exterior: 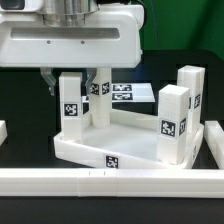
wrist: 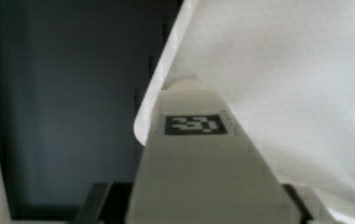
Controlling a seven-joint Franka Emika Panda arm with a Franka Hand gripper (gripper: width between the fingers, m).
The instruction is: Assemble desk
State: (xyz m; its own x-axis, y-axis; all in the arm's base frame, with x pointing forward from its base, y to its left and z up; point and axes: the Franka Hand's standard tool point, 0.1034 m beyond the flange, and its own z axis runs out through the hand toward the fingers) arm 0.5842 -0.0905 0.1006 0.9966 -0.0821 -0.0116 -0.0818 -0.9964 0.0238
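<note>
Pincer [exterior: 72, 78] over leg [exterior: 71, 105] (upright) on tabletop [exterior: 120, 148].

Exterior view bright, even overhead light, white parts near blown-out against the dark counter [exterior: 20, 160], faint shadows, mild softness; wrist view dim, heavily blurred, close white surfaces out of focus.

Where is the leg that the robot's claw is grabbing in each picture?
Exterior view: the leg stands on the tabletop, toward the exterior view's left, under the gripper.
Wrist view: the same leg fills the middle, seen close up.
Shared landmark: the leg's black-and-white tag.
</note>
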